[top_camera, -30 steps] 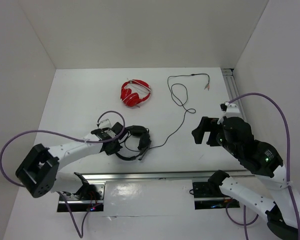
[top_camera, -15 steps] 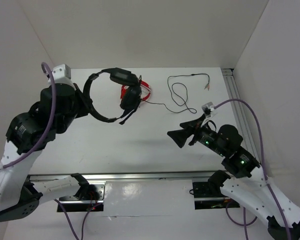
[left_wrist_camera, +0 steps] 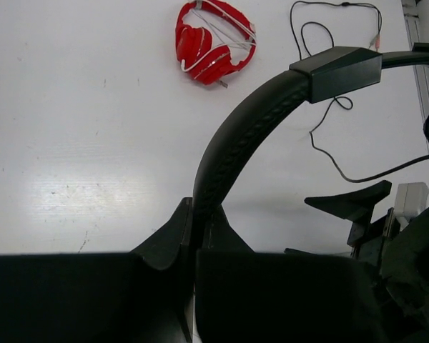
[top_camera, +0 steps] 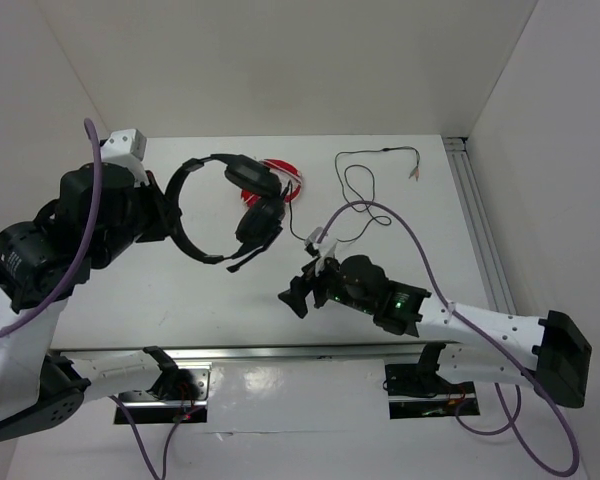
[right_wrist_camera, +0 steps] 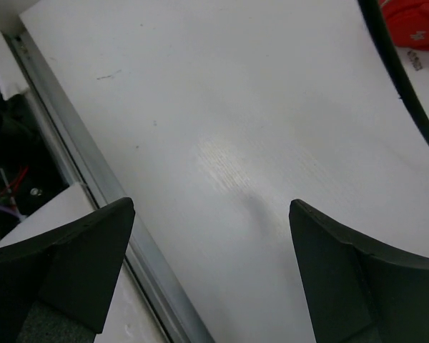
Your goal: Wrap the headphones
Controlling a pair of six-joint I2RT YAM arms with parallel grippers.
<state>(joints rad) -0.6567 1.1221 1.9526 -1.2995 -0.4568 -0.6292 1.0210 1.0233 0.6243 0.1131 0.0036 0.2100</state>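
Note:
The black headphones [top_camera: 252,205] hang in the air over the table's left middle, earcups to the right. My left gripper [top_camera: 168,218] is shut on the padded headband [left_wrist_camera: 247,125], which rises from between the fingers in the left wrist view [left_wrist_camera: 196,229]. The thin black cable [top_camera: 375,151] trails from the headphones to loops on the table at the back right and also shows in the left wrist view [left_wrist_camera: 327,146]. My right gripper [top_camera: 296,296] is open and empty, low over the table's middle below the earcups; its wrist view [right_wrist_camera: 211,243] shows bare table between the fingers.
Small red headphones [top_camera: 283,178] lie at the back centre, partly hidden behind the black ones, and show in the left wrist view [left_wrist_camera: 213,41]. A metal rail [top_camera: 300,351] runs along the near edge, and another rail [top_camera: 470,215] runs along the right side. White walls enclose the table.
My left arm lifted the headphones off the table a second ago and now holds them high above it. My right arm swung left and down to the table's middle.

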